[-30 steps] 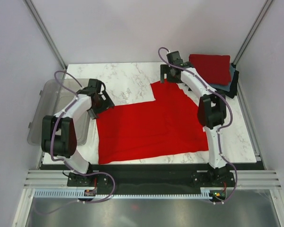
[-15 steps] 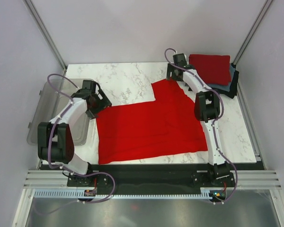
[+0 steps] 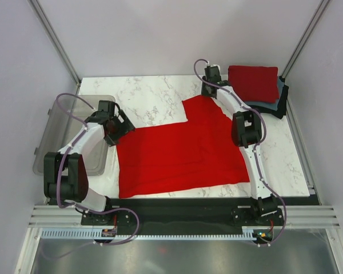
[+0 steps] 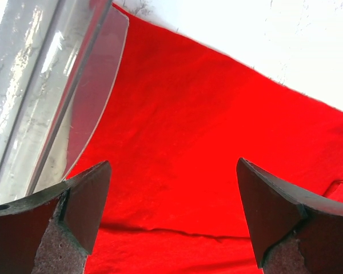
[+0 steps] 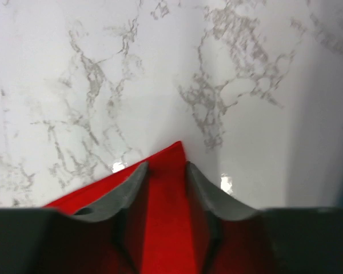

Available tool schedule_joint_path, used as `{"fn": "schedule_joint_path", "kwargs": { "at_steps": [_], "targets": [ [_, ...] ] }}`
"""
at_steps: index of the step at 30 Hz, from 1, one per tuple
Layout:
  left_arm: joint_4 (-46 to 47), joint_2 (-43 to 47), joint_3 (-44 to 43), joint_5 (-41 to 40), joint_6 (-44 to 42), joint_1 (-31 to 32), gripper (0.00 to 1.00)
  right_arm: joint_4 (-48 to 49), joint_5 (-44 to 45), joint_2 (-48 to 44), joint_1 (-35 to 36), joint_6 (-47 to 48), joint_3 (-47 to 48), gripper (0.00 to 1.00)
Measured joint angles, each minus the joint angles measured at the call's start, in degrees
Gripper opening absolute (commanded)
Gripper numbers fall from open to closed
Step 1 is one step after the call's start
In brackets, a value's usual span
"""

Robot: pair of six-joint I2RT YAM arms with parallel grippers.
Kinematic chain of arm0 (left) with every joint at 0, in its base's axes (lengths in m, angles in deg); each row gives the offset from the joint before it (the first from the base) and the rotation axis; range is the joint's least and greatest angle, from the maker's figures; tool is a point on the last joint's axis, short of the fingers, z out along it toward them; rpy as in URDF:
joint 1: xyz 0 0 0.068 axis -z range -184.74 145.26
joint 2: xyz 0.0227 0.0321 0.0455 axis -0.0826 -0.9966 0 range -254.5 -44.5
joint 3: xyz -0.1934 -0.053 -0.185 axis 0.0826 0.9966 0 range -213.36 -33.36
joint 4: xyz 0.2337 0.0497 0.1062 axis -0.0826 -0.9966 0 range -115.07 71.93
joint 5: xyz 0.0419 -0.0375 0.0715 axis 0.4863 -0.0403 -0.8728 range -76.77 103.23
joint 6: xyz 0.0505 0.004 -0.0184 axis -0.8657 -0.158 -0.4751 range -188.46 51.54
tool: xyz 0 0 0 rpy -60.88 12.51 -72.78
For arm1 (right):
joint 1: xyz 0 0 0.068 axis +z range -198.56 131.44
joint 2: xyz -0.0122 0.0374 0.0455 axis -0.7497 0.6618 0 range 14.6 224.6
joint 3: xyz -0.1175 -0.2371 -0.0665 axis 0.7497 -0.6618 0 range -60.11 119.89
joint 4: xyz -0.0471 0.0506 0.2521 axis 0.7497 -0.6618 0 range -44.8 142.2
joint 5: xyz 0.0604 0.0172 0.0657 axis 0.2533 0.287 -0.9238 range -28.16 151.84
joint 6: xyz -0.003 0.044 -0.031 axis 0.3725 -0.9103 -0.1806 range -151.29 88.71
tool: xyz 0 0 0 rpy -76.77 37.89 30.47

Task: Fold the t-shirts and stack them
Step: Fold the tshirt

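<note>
— What's sitting at the left edge?
— A clear grey plastic bin (image 3: 68,134), lying on the white marbled surface (image 3: 151,100).
— And around it?
— Pale walls (image 3: 160,34) are enclosing everything.

Grey-blue t-shirt (image 3: 279,94) mostly hidden under folded red t-shirt (image 3: 253,81); bin (image 3: 66,114) partly behind left arm.

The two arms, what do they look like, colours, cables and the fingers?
Both arms have white link shells with bulky black joint housings and black bases. A thin lilac-grey cable loops along each. The left gripper has dark, wedge-shaped fingers with rough, speckled grey inner faces. The right gripper has grey curved fingertips on a black body. No markings are visible.
</note>
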Motion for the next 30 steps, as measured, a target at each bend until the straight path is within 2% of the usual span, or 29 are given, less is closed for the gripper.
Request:
{"fn": "schedule_joint_path", "kwargs": {
  "at_steps": [1, 2, 3, 4, 8, 11, 17, 24, 30],
  "targets": [
    [0.2, 0.1, 0.2, 0.2, 0.0, 0.0, 0.98, 0.2, -0.3, 0.1, 0.1, 0.0, 0.0, 0.27],
    [0.3, 0.2, 0.4, 0.3, 0.0, 0.0, 0.98, 0.3, -0.5, 0.1, 0.2, -0.1, -0.1, 0.11],
    [0.4, 0.3, 0.5, 0.4, 0.0, 0.0, 0.98, 0.5, -0.8, 0.1, 0.3, -0.4, -0.2, 0.03],
    [0.4, 0.4, 0.6, 0.4, 0.0, 0.0, 0.98, 0.9, -0.9, 0.1, 0.4, -0.5, -0.4, 0.0],
    [0.4, 0.6, 0.7, 0.5, -0.1, 0.0, 0.96, 1.9, -0.7, -0.3, 0.5, -1.0, -1.5, 0.0],
    [-0.2, 1.0, 0.7, -0.7, -0.2, 1.1, 0.96, 1.6, 0.5, -3.6, 0.6, -1.0, -6.1, 0.0],
    [-2.8, 1.6, -1.5, -3.3, -0.3, 5.0, 0.96, -2.6, 5.6, -16.2, 0.3, -1.0, -18.8, 0.0],
    [-4.8, 1.8, -3.7, -5.1, -0.3, 8.0, 0.96, -6.1, 8.9, -31.3, -1.9, -0.8, -22.3, 0.0],
    [-6.5, -0.4, -8.0, -5.6, -0.8, 8.0, 0.96, -7.9, 11.5, -38.2, -3.3, -0.8, -26.3, 0.0]
  ]
}}
